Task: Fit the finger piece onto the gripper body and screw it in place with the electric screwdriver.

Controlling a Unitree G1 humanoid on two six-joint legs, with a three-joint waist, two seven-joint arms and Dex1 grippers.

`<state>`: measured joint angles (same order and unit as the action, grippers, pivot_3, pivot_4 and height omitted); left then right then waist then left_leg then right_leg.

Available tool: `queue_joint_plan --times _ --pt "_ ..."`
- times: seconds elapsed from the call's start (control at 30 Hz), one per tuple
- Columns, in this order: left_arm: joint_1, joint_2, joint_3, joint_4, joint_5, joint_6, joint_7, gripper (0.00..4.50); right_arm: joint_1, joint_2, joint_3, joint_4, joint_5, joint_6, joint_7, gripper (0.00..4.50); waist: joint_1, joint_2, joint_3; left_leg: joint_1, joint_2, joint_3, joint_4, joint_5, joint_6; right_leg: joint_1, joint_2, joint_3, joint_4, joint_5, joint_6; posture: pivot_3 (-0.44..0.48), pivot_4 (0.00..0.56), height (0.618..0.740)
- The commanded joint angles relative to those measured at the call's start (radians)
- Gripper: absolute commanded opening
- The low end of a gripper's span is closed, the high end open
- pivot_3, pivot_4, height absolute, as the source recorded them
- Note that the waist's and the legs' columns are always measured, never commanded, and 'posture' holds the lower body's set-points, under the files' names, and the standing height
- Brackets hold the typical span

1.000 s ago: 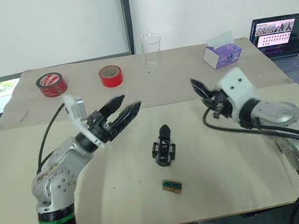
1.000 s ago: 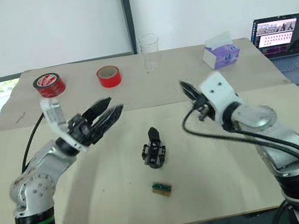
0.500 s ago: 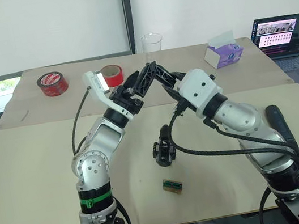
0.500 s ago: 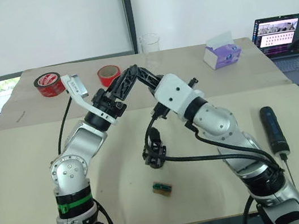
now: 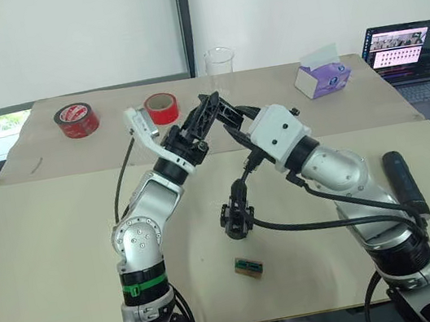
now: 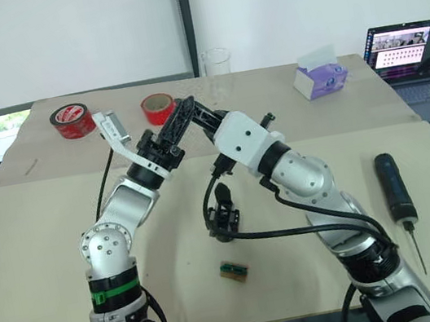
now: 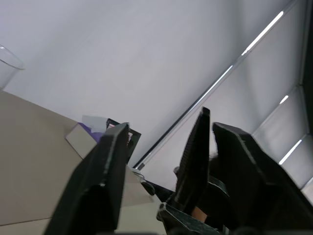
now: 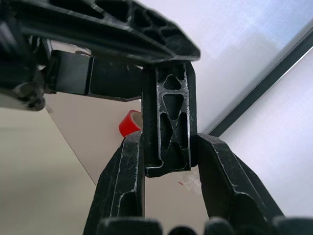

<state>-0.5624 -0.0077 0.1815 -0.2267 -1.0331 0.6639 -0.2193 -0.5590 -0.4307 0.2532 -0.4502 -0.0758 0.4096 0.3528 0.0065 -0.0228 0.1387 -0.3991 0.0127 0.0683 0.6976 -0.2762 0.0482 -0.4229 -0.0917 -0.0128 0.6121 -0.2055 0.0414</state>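
Since the frame one second earlier, both arms have swung inward from the sides and now meet above the middle of the bench [image 5: 38, 240], toward its far edge. Since half a second ago they have shifted only slightly.

The right claw [image 8: 167, 152] is closed on the finger piece; the right wrist view shows its two pads pressed against either side of that ribbed black piece [image 8: 168, 122]. The left claw is spread apart, and the left wrist view shows the finger piece standing between its two fingers. The left claw holds no task object.

The gripper body [image 5: 237, 211] stands upright on the bench near the centre, below the joined claws, with its pointed finger up and a black cable crossing just beside it. The finger piece is held up in the right claw. The electric screwdriver [image 6: 392, 185] lies flat near the right edge of the bench, bit pointing toward the near edge, well apart from both claws.

A small green-and-brown block [image 5: 247, 266] lies near the gripper body on its near side.
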Motion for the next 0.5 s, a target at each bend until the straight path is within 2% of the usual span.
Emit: queue_joint_plan --times 0.03,0.07,0.1,0.33,0.37,0.5 --pt "-0.002 -0.005 -0.018 -0.044 -0.022 -0.005 -0.016 0.66 -0.006 0.013 -0.039 -0.032 0.001 -0.030 0.006 1.11 0.000 0.000 0.000 0.000 0.000 0.000 0.000 0.000 0.000 0.000 0.000 0.000 0.000 0.000 0.000 0.000 0.150 0.740" --pt "-0.002 -0.006 -0.019 -0.044 -0.017 -0.016 -0.018 0.25 -0.005 0.015 -0.040 -0.034 0.004 -0.026 0.012 1.11 0.000 0.000 0.000 0.000 0.000 0.000 0.000 0.000 0.000 0.000 0.000 0.000 0.000 0.000 0.000 0.000 0.150 0.740" --pt "-0.004 -0.008 -0.020 -0.047 -0.010 -0.036 -0.034 0.10 -0.002 0.020 -0.043 -0.036 0.016 -0.017 0.021 1.11 0.000 0.000 0.000 0.000 0.000 0.000 0.000 0.000 0.000 0.000 0.000 0.000 0.000 0.000 0.000 0.000 0.150 0.740" --pt "-0.003 -0.012 -0.011 -0.061 -0.019 -0.081 -0.082 0.10 0.031 0.018 -0.089 -0.065 0.083 0.001 0.080 1.11 0.003 0.000 0.000 0.000 0.000 0.000 0.000 0.000 0.000 0.000 0.000 0.000 -0.001 0.000 0.000 0.000 0.150 0.740" --pt "-0.003 -0.006 -0.004 -0.056 -0.022 -0.084 -0.090 0.10 0.037 0.010 -0.115 -0.081 0.126 0.019 0.109 2.18 0.003 0.000 0.000 0.000 0.000 0.000 0.000 0.000 0.000 0.000 0.000 0.000 -0.001 0.000 0.000 0.000 0.150 0.740" --pt "-0.018 0.044 0.026 -0.021 -0.036 -0.081 -0.141 0.10 0.060 -0.080 -0.201 -0.133 0.294 0.116 0.265 3.56 0.003 0.000 0.000 0.000 0.000 0.000 0.000 0.000 0.000 0.000 0.000 0.000 -0.001 0.000 0.000 0.000 0.150 0.740"
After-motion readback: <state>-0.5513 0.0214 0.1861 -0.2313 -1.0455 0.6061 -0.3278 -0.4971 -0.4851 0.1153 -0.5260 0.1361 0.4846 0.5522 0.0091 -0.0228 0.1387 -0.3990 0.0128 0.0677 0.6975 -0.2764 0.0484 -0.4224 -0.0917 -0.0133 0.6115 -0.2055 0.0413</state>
